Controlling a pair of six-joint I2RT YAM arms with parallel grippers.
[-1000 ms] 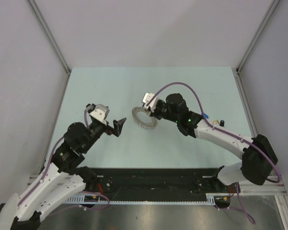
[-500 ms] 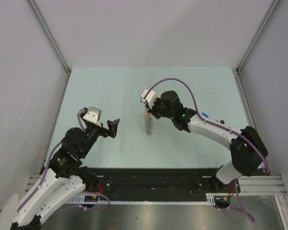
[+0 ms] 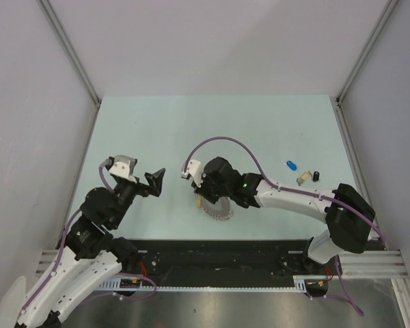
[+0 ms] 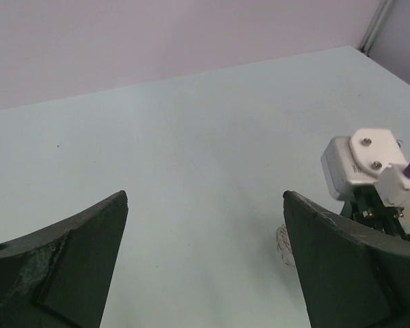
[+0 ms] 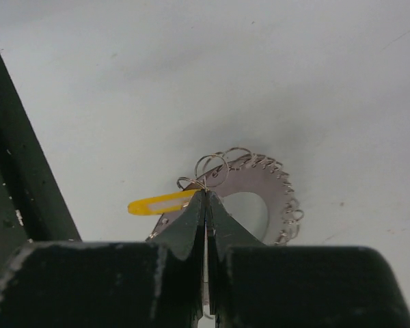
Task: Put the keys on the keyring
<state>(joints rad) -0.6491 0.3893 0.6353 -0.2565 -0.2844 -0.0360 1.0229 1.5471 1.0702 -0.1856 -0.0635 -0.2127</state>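
- Pinching the rim of the keyring [image 5: 263, 181], the right jaws were closed tight on its metal edge, with no gap showing between them in the right wrist view.
- The ring hung or leaned just above the surface [image 3: 191, 123], close to the middle of the near edge, with its wide hole facing roughly sideways to the jaws.
- A yellow-headed key [image 5: 157, 203] stuck out from the pinch point, its long axis lying across the line of the jaws and pointing away from the ring's hole. Whether it was already threaded or merely caught in the grip, I could not tell.
- The left jaws stood wide apart and held nothing. They sat toward the left edge and pointed toward the back of the table, near the ring but not touching.
- Three loose keys lay well apart from the ring, toward the right edge: a blue key [image 3: 291, 165], a black-headed key [image 3: 315, 175] and a pale yellow key [image 3: 303, 180] just beside it.
- Those keys lay behind the right arm [image 3: 294, 195], nearer its reach. That arm was busy, so the free left arm [image 3: 99, 212] would probably have to cross past the ring to fetch one.
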